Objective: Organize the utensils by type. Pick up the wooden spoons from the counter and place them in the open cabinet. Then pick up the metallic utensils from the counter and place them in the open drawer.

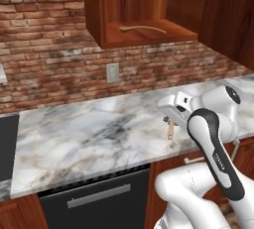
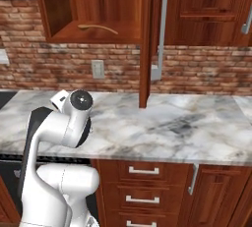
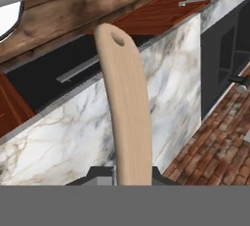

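We have the tool (image 1: 169, 120) clamped on the pale spoon (image 3: 124, 107), lifted clear over the counter (image 1: 89, 134) near its front edge, so it can be carried up to the cabinet (image 1: 149, 33). One wooden spoon (image 1: 143, 28) already lies on that shelf, lengthwise left to right. Ours hangs roughly upright, its holed handle end pointing down and away from the tool.

Pale tan wooden spoon (image 3: 126, 117) held above counter (image 1: 89, 134); another on cabinet shelf (image 1: 143, 28).
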You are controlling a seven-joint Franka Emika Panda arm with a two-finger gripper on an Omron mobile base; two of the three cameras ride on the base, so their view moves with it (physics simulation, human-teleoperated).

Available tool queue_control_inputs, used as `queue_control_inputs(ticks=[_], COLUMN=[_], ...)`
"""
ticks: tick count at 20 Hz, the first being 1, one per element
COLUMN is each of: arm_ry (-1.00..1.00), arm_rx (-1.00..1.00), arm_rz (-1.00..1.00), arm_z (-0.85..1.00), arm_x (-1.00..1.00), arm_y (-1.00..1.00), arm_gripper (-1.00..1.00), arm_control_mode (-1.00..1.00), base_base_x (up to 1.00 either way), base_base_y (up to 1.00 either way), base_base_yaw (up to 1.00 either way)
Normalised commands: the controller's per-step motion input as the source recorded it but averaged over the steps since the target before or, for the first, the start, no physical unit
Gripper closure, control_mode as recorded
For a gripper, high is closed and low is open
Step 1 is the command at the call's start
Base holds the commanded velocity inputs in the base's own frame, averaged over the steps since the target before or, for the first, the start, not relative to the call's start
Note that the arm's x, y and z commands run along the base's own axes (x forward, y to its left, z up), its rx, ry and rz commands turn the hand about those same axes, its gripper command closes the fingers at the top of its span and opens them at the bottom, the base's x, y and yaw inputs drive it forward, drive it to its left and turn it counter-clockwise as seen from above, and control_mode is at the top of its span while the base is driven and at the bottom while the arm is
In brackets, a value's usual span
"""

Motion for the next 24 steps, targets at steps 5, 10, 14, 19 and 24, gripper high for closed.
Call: queue_control_inputs(ticks=[5, 10, 14, 19, 24], arm_ry=[0.00, 0.00, -0.03, -0.04, 0.06], arm_rx=[0.00, 0.00, 0.00, 0.00, -0.10], arm_rz=[0.00, 0.00, 0.00, 0.00, 0.00], arm_z=[0.00, 0.00, 0.00, 0.06, 0.41], arm_x=[0.00, 0.00, 0.10, 0.45, 0.53], arm_y=[0.00, 0.00, 0.00, 0.03, 0.28], arm_gripper=[1.00, 1.00, 1.00, 1.00, 1.00], arm_control_mode=[1.00, 1.00, -1.00, -1.00, -1.00], base_base_x=[0.33, 0.27, 0.08, 0.00, 0.00], base_base_y=[-0.04, 0.00, 0.00, 0.00, 0.00], base_base_yaw=[0.00, 0.00, 0.00, 0.00, 0.00])
